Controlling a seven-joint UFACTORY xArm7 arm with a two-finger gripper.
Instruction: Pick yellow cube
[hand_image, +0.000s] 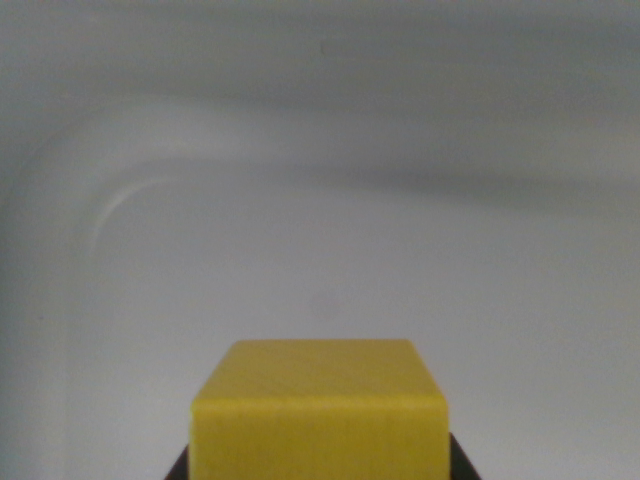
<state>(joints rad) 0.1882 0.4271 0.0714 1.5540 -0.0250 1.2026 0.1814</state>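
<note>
Wrist view only. The yellow cube (320, 415) sits at the bottom centre of the frame, very near the camera, cut off by the lower edge. Its top face shows as a paler yellow trapezoid, its near face as a stronger yellow block below; faint horizontal lines run across the near face. The cube looks upright and square to the camera, not tilted.

Dark bits poke out at both lower corners of the cube, one on the wrist view's left (178, 468) and one on the wrist view's right (462, 466), touching or just beside its sides (probably the gripper's fingers, but too little shows to be sure). The gripper is clamped on the cube, not merely flanking it.

Behind the cube lies a white tray (110, 200), blurred, with a raised rim curving round at the far left and running along the far side. The tray floor is plain and pale, with a faint mark near the middle. The cube is off the floor.
</note>
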